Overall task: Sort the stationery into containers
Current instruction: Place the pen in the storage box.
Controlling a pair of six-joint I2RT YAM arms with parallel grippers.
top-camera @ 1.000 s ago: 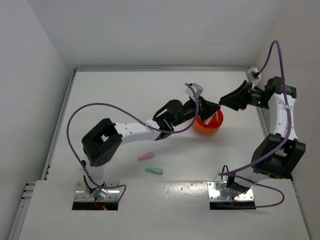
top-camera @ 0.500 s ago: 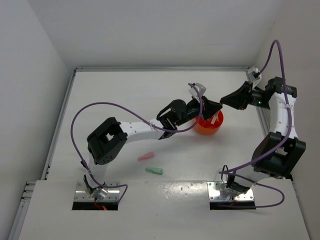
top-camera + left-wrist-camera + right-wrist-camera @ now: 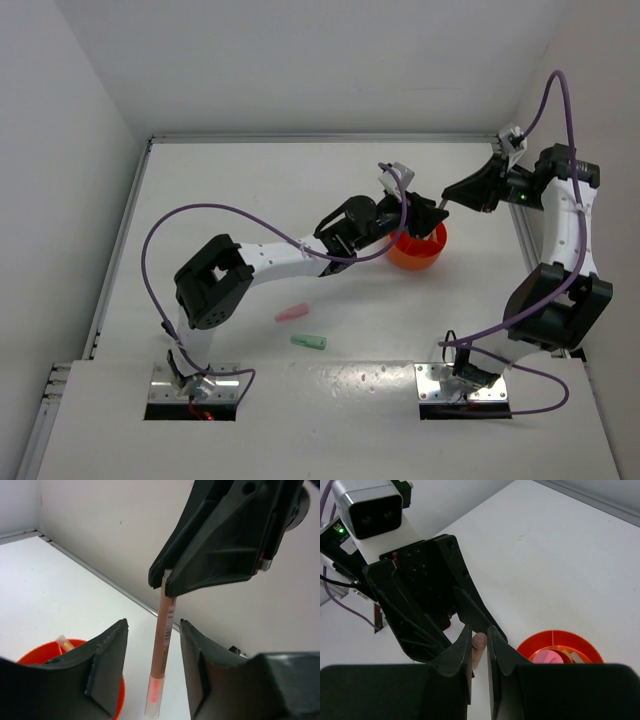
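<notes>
Two small things, a pink marker point(image 3: 293, 314) and a green marker point(image 3: 309, 342), lie on the table nearer the robot bases than the left gripper point(image 3: 152, 625). Its fingers stand apart, one on each side of a thin pink stick point(image 3: 161, 645), not touching it. The stick hangs upright, with the orange cup point(image 3: 415, 258) just below. The right gripper point(image 3: 479, 632) pinches the top end tight. The stick looks light, stiff and smooth, so the middle is the best place to hold it.

White table point(image 3: 250, 175), plain white walls.
A wall point(image 3: 300, 60) stands behind the table and one on each side of it. A grey metal strip point(image 3: 300, 138) runs along the table's far edge. The light is soft and even.
</notes>
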